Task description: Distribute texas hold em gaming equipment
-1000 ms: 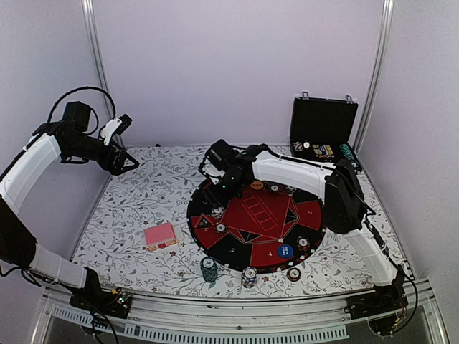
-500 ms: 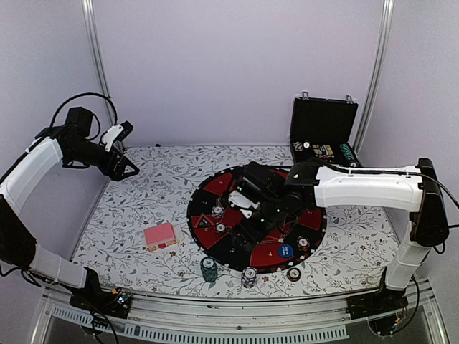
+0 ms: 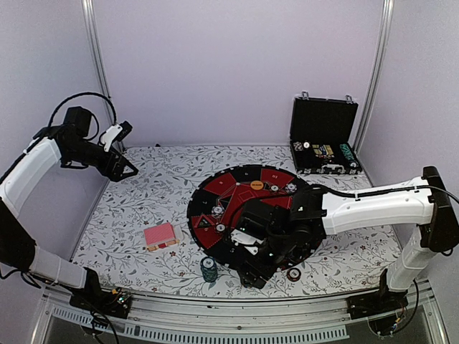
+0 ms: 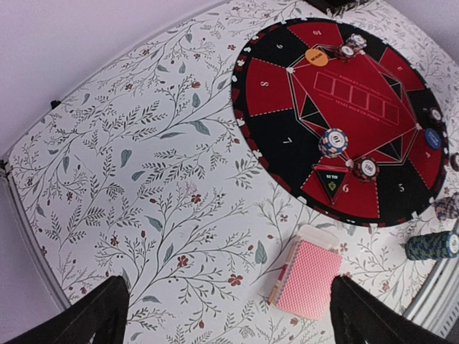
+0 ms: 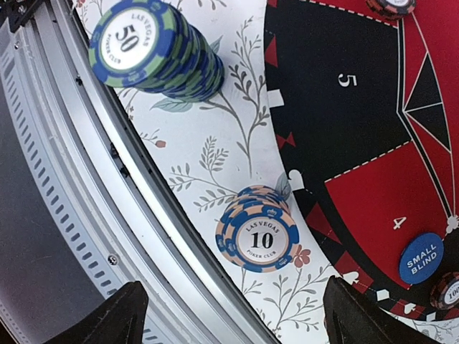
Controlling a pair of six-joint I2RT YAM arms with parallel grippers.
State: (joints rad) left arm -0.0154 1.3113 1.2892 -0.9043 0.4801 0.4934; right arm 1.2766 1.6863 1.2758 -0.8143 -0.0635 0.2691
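Note:
The pink-backed card deck [image 3: 160, 236] lies on the floral cloth left of the mat, and shows in the left wrist view [image 4: 308, 278]. A dark green chip stack [image 3: 209, 269] stands at the front; it is marked 50 in the right wrist view [image 5: 150, 50]. A blue-white stack marked 10 [image 5: 258, 233] stands beside the mat's edge, below my open, empty right gripper [image 5: 233, 315], which hovers low at the table's front [image 3: 252, 276]. The blue small-blind button [image 5: 421, 258] lies on the mat. My left gripper [image 3: 122, 168] is open and empty, high at the far left [image 4: 229, 319].
The round red-and-black mat [image 3: 237, 179] holds an orange button [image 3: 257, 185] and a few single chips. A blue-white stack [image 4: 333, 142] stands on its left side. A brown-red chip [image 3: 294, 274] lies at the front. The open black case [image 3: 323, 136] stands back right. The metal front rail [image 5: 107, 208] is close.
My right arm has swung from the mat's far left across it to the front edge, and now hangs over the blue-white 10 stack. The left arm has barely moved.

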